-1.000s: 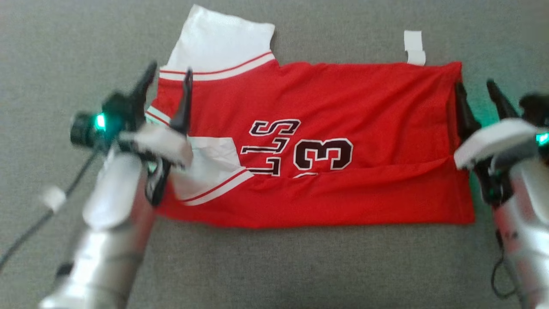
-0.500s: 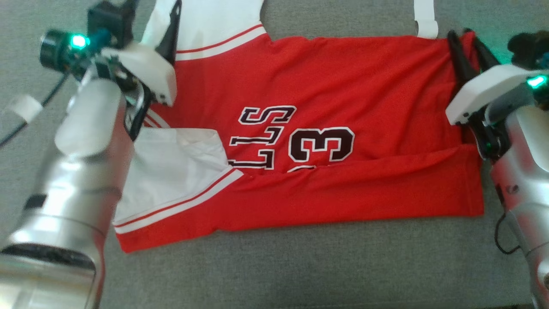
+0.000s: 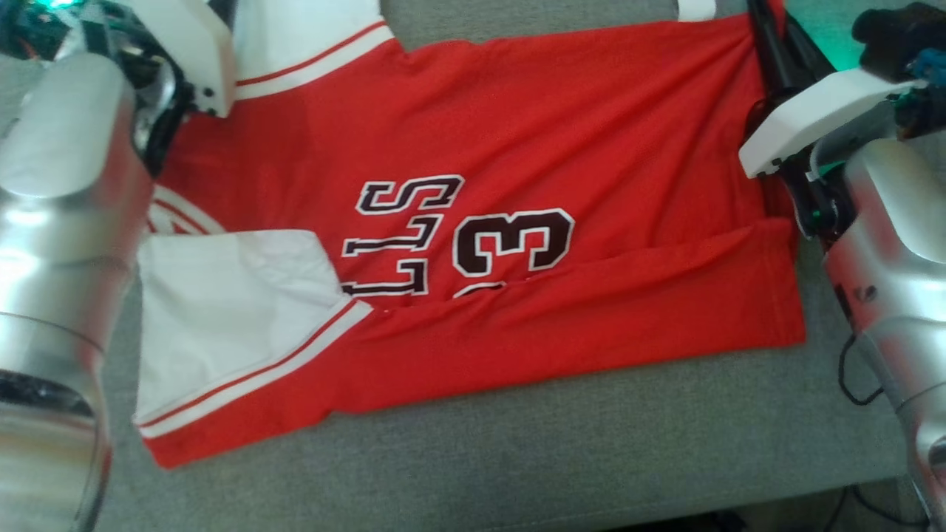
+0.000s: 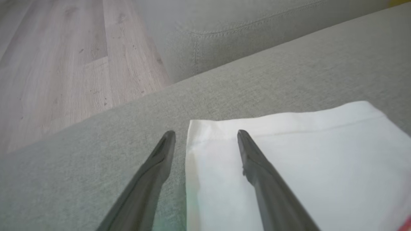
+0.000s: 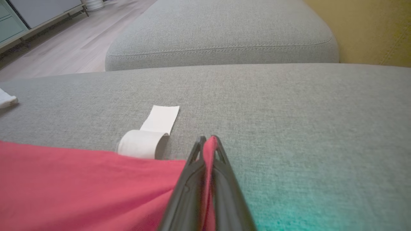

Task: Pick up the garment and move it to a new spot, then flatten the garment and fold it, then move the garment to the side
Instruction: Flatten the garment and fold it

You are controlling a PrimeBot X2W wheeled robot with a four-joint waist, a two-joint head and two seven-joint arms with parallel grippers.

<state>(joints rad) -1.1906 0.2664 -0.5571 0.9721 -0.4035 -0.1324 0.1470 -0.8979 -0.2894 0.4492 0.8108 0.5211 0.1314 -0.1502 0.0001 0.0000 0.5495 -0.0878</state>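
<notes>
The garment (image 3: 591, 148), a red jersey with black white-edged print, lies spread on the grey sofa seat (image 3: 517, 458), its near strip folded over. One white sleeve (image 3: 222, 310) lies at the near left. The other white sleeve (image 4: 289, 154) is at the far left, and my left gripper (image 4: 205, 134) stands open astride its edge, one finger over the sofa, one over the cloth. My right gripper (image 5: 207, 141) is shut on the garment's far right corner, with red cloth pinched between its fingers. The white tag (image 5: 151, 134) curls beside it.
Another grey cushion (image 5: 221, 32) lies beyond the seat, with a yellow surface (image 5: 369, 29) to its right. Wooden floor (image 4: 48, 64) runs past the sofa's left end. A dark cable (image 3: 850, 369) hangs by my right forearm. The seat's front edge shows at the lower right.
The head camera has shifted. My right gripper has closed on the garment's far right corner. My left gripper, still open, has moved from the collar area to the far sleeve's edge.
</notes>
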